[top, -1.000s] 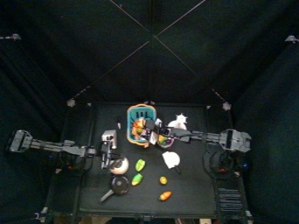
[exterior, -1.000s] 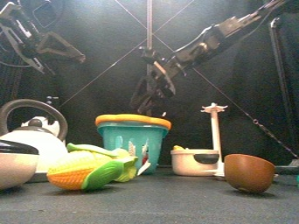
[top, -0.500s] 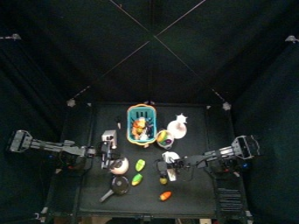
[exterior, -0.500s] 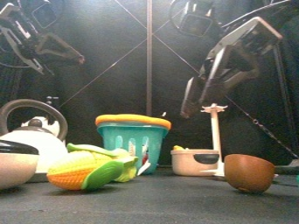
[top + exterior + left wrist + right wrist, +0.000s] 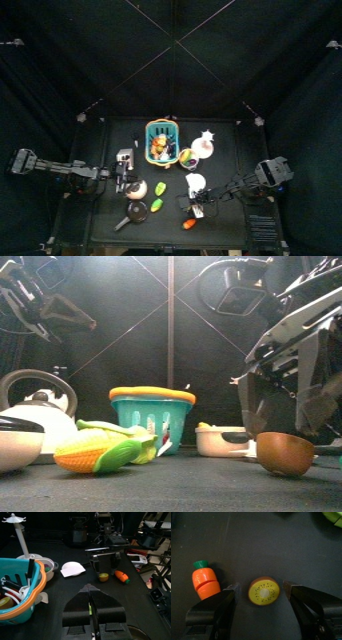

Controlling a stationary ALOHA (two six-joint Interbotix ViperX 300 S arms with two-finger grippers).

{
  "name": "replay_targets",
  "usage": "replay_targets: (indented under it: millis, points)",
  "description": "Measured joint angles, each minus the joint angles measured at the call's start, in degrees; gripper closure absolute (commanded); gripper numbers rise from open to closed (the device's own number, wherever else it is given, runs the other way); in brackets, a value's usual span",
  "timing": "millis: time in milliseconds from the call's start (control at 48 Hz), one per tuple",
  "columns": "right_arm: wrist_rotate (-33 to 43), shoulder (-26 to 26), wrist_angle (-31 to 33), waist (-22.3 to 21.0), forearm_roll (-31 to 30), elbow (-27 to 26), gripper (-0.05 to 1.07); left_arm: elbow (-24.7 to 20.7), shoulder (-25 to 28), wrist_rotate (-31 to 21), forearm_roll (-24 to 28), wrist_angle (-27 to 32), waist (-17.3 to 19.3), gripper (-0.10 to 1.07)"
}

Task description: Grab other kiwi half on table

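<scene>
Your right gripper jaws spread wide, flanking kiwi half at frame centre, unclamped, carrot left; front view shows the kiwi; left gripper closed, empty.

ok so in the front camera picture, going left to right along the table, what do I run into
Kettle → corn cob → teal basket → white pot with a dark handle → brown kiwi half, with the right arm hanging above that end.
</scene>
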Motion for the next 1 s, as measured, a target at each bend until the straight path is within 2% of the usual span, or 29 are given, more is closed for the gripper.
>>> replay_targets:
  millis: [271,500,604,1000]
  points:
    - [-0.1,3.8,2.0,0.1,0.2,-0.5,0.09,0.4,0.0,0.0,-0.4,0.1,-0.1,0.73]
    - [-0.1,4.0,2.8,0.2,0.1,-1.5,0.31,0.4,0.0,0.0,-0.6,0.0,-0.3,0.73]
    - [-0.1,4.0,3.1,0.1,0.1,-2.4,0.37,0.4,0.0,0.0,-0.5,0.0,-0.2,0.73]
    - [-0.2,-0.3,5.5,0.2,-1.3,-3.7,0.39,0.4,0.0,0.0,-0.6,0.0,-0.3,0.73]
